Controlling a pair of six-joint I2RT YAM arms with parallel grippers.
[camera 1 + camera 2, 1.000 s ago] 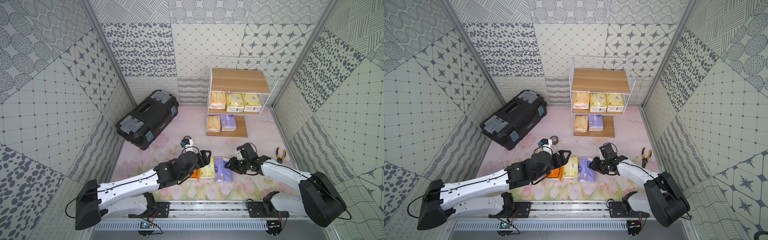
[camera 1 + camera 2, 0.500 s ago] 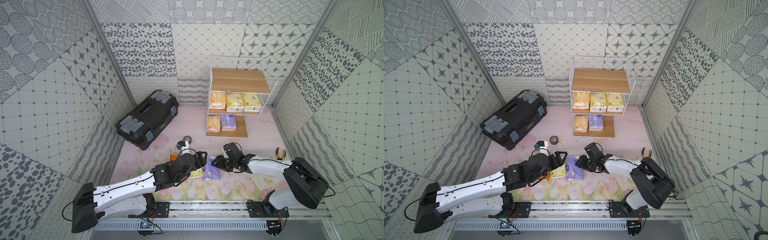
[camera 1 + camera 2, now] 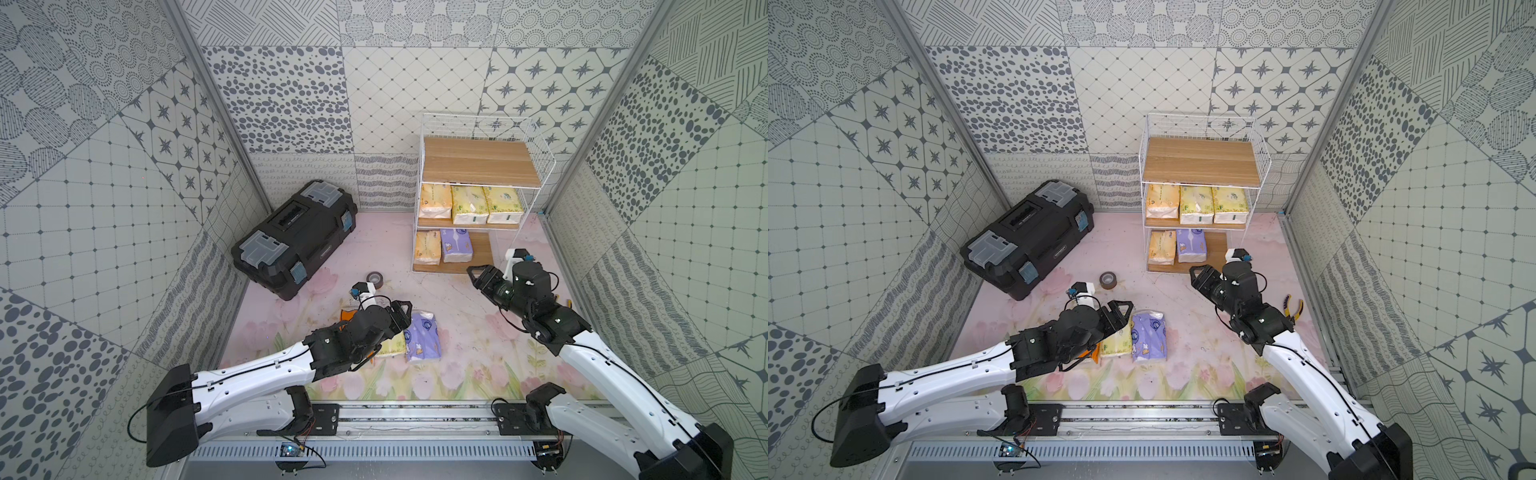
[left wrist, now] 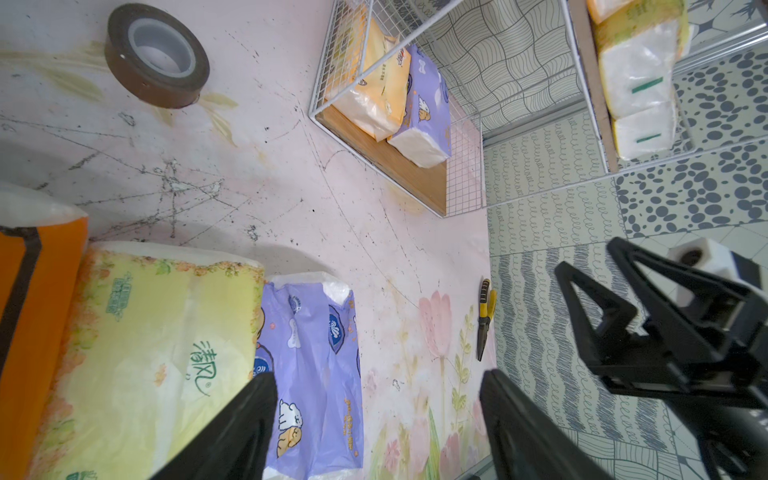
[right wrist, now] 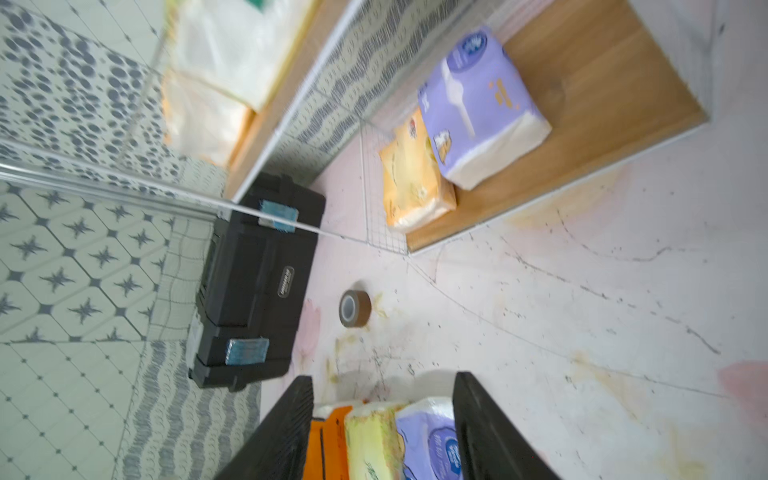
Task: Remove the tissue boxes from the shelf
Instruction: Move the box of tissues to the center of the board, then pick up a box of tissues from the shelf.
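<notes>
The left gripper [image 3: 401, 313] is hovering, jaws spread and empty, above a purple tissue pack [image 3: 423, 343]; the right gripper [image 3: 476, 279] is hanging likewise near the shelf [image 3: 478, 166].

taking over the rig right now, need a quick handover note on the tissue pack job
Left pincer: open, empty, above the packs on the floor.
Right pincer: open, empty, raised near the bottom board of the shelf.
Done: three packs lie side by side on the floor: orange pack, yellow-green pack, purple pack.
Left: five on the shelf.
Middle board: yellow-orange pack and two more yellow-green packs.
Bottom board: another yellow-orange pack and another purple pack.
</notes>
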